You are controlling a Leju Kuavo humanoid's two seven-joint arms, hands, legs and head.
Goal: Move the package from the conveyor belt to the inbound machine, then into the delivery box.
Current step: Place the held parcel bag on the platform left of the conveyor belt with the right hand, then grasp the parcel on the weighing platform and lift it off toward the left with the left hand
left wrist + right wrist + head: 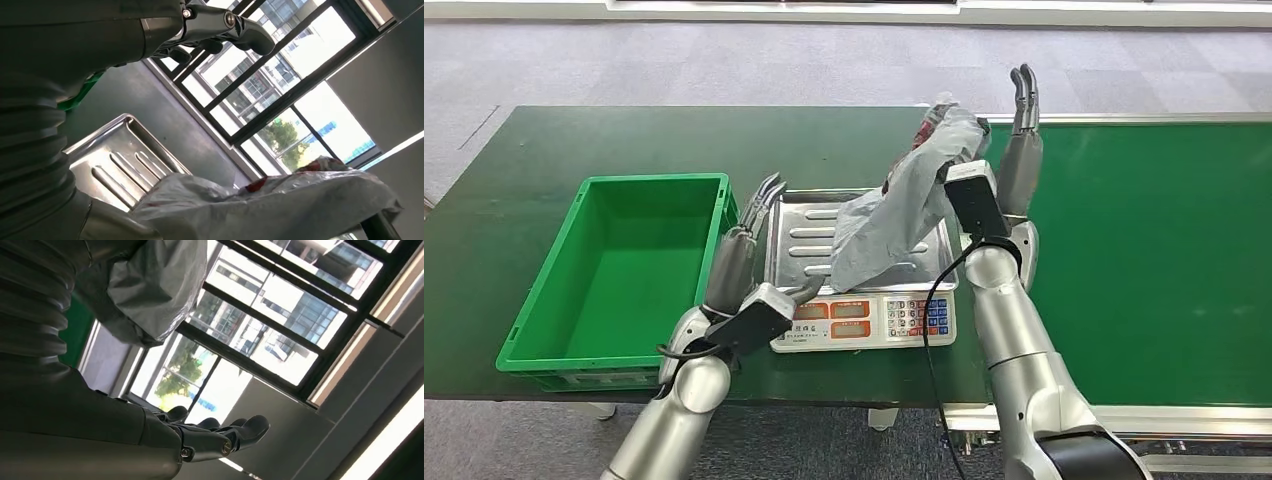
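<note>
**Grey package draped over the scale pan, hands at either side**

Head view: the grey plastic package (pixel 894 205) at frame centre leans from the steel pan of the weighing scale (pixel 864 300) against the right hand (pixel 1022 150), fingers straight and raised, whether gripping cannot be told. The left hand (pixel 749 235), extended and empty, sits between the pan and the green crate (pixel 554 300) at left. The left wrist view adds red print on the package (pixel 280 200) and windows behind.
</note>
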